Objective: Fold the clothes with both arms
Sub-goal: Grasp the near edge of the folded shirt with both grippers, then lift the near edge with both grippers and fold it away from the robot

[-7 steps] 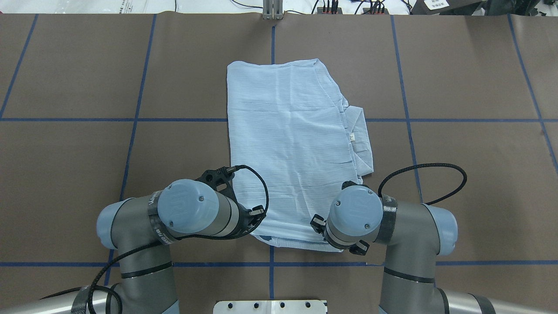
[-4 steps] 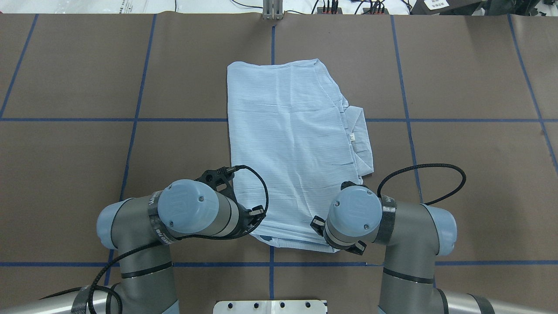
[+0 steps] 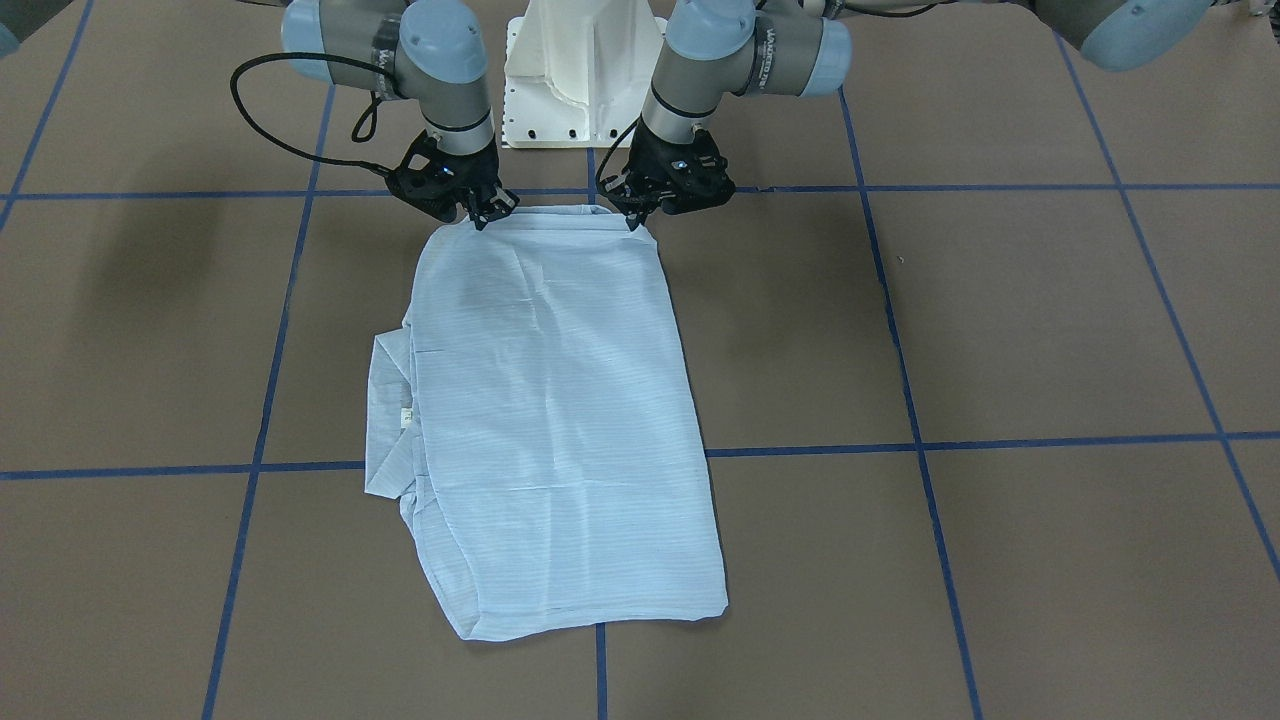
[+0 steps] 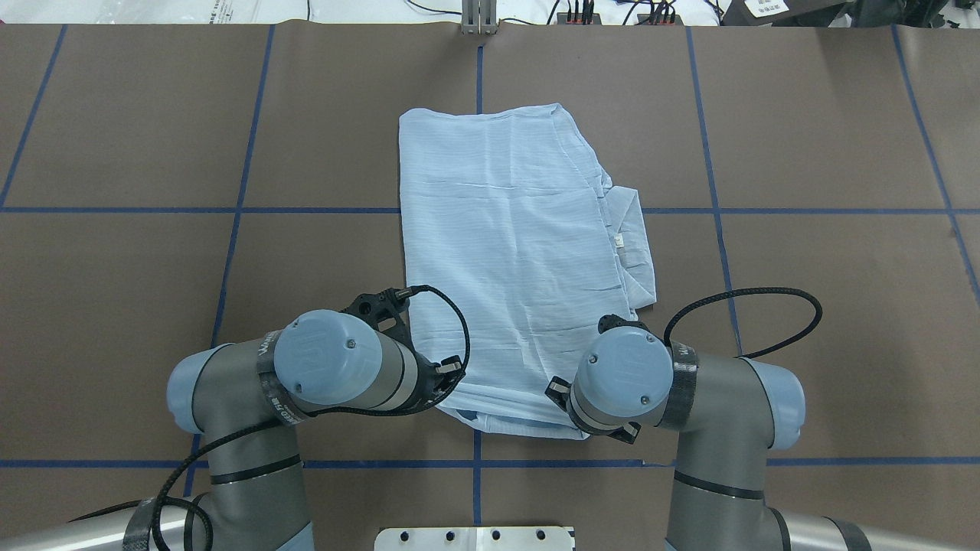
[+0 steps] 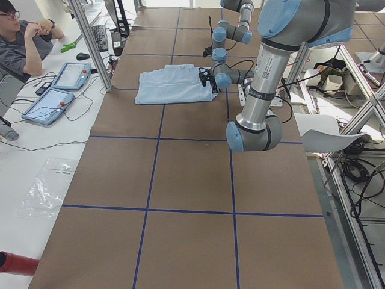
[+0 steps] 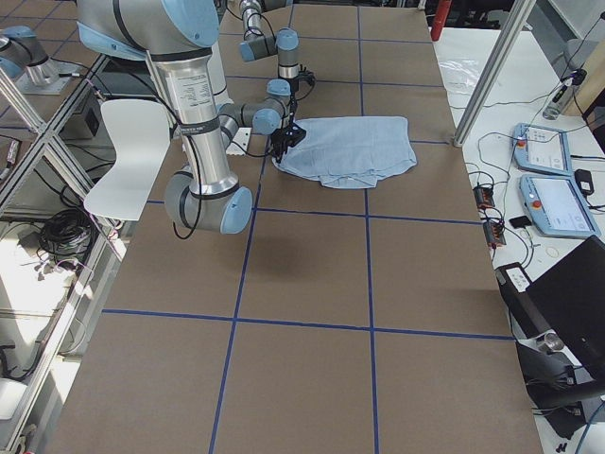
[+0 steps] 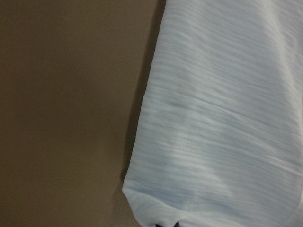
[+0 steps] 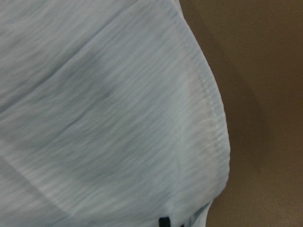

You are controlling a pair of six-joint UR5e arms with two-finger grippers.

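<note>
The clothes are one pale-blue striped shirt (image 4: 513, 245), folded into a long rectangle on the brown table, a sleeve and small white label (image 4: 622, 242) sticking out on its right side. In the front-facing view my left gripper (image 3: 633, 222) and right gripper (image 3: 482, 220) each pinch a corner of the shirt's (image 3: 560, 420) edge nearest the robot. Both look shut on the fabric. From overhead, the wrists hide the fingers. The left wrist view shows the cloth (image 7: 222, 118) running down to a dark fingertip at the bottom edge, as does the right wrist view (image 8: 94, 118).
The white pedestal base (image 3: 580, 70) stands just behind the grippers. Blue tape lines (image 4: 230, 210) grid the table. Black cable loops (image 4: 743, 295) hang beside each wrist. A seated person (image 5: 24, 36) and tablets (image 5: 60, 87) are off the table's far side.
Both wrists have barely shifted. The shirt's near hem has hardly moved and lies fairly flat between the grippers.
</note>
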